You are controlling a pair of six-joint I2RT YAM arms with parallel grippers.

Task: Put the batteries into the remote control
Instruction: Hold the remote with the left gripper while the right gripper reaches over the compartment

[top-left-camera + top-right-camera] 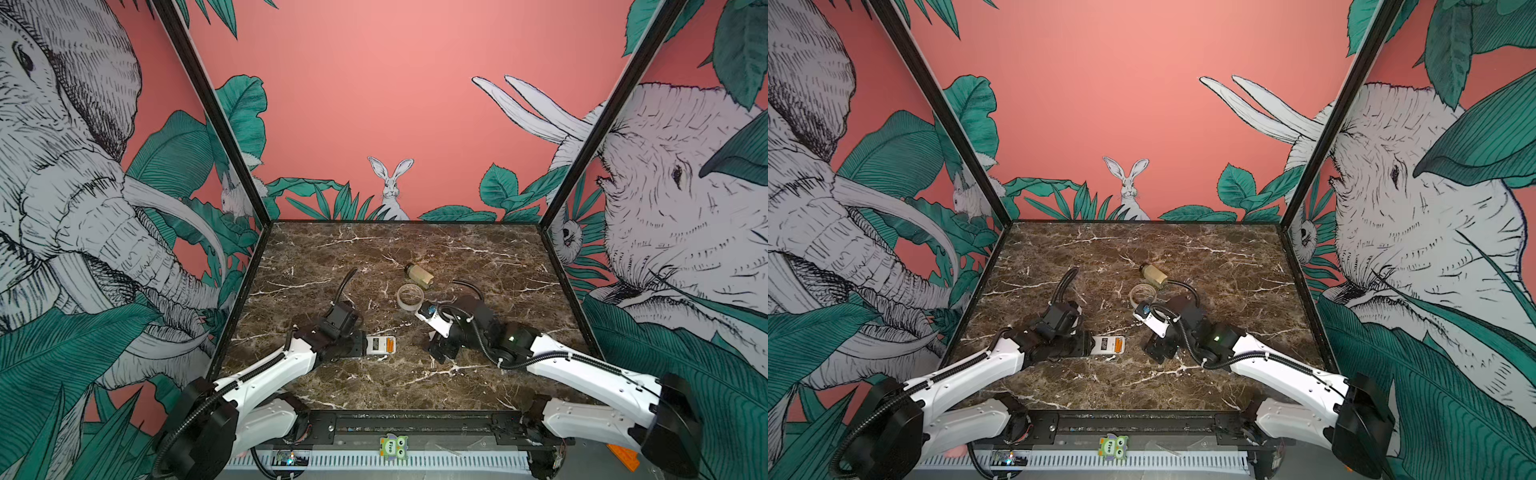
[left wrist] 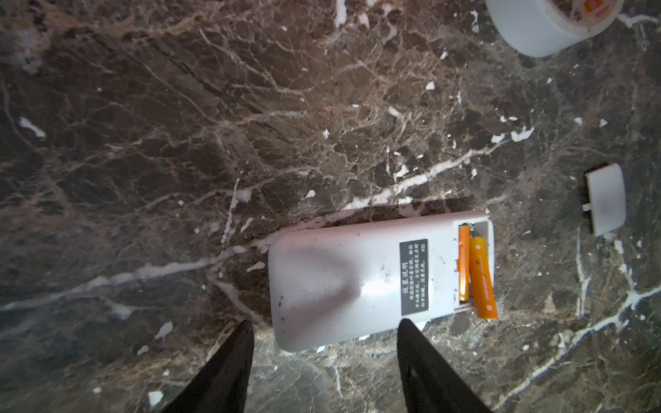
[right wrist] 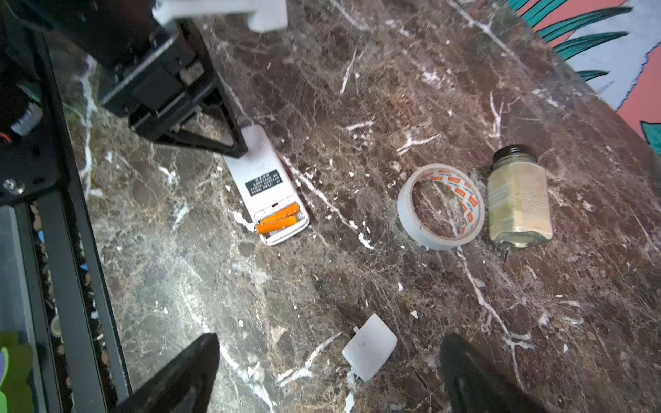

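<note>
A green owl-shaped tag (image 1: 393, 446) marked "Five" sits on the front rail at 6 o'clock in both top views. Beyond it, the glossy brown marble-patterned table (image 1: 332, 257) carries the remote control (image 1: 380, 345), a flat white plastic oblong lying back-up at about 7 o'clock of the table's middle. Its long axis runs 9 to 3 o'clock. The open battery bay points to 3, and the other end is covered by the left gripper (image 2: 325, 323). That gripper's black tapered fingers stand apart astride that end, clamping nothing.

The two batteries (image 2: 483, 282), slim orange cylinders, lie crosswise in the bay: one seated, one skewed with its tip past the remote's edge. The dark label's print is too small to read, and the front faces down, unseen.

The right gripper (image 3: 331, 338) hangs at 3 o'clock of the remote, jaws wide, above a small white rounded battery cover (image 3: 369, 347) that the top views hide. A white tape roll (image 1: 410, 296) and a beige bottle (image 1: 419, 275) on its side lie at 12 to 1 o'clock.
</note>
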